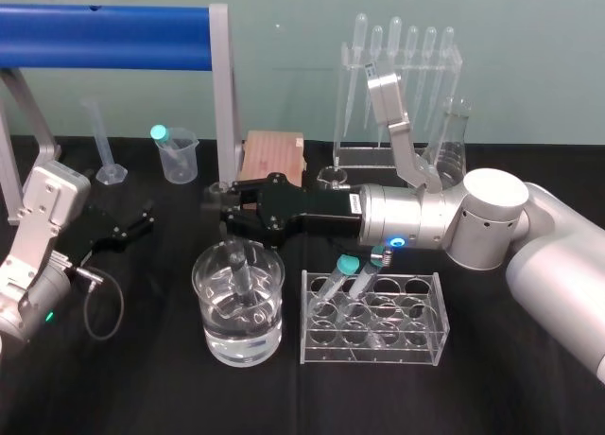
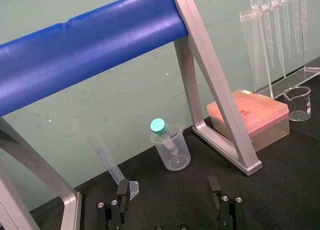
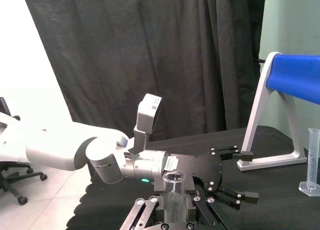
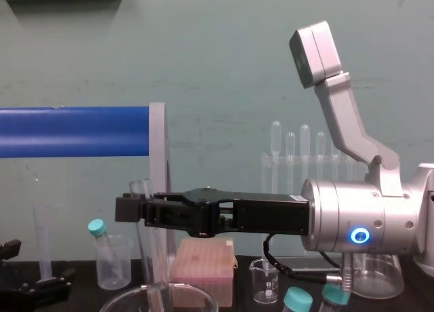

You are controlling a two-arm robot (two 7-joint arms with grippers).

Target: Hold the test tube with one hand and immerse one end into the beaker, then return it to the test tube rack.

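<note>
- Right end effector (image 1: 222, 208): reaches across from the robot's right and is clenched on the tube (image 4: 144, 254) near the tube's upper end, directly above the beaker (image 1: 210, 307).
- Tube: long axis near vertical, open rim up. It hangs straight down from the fingers, with its lower end inside the beaker and apparently below the liquid line.
- Beaker: stands on the counter (image 1: 142, 388), on the robot's left of the rack (image 1: 416, 350) and just beside it.
- Key relation: the rack lies to the robot's right of the tube, beneath the right forearm. The coming move would probably be a straight lift until the tube's foot clears the beaker rim, then a shift rightward to a free well.
- Teal-capped tubes (image 1: 348, 265): they lean in the rack's left wells, and the remaining wells look free.
- Left end effector (image 1: 121, 229): parked at the counter's left, fingers spread and grasping nothing; it is farther from the tube.
</note>
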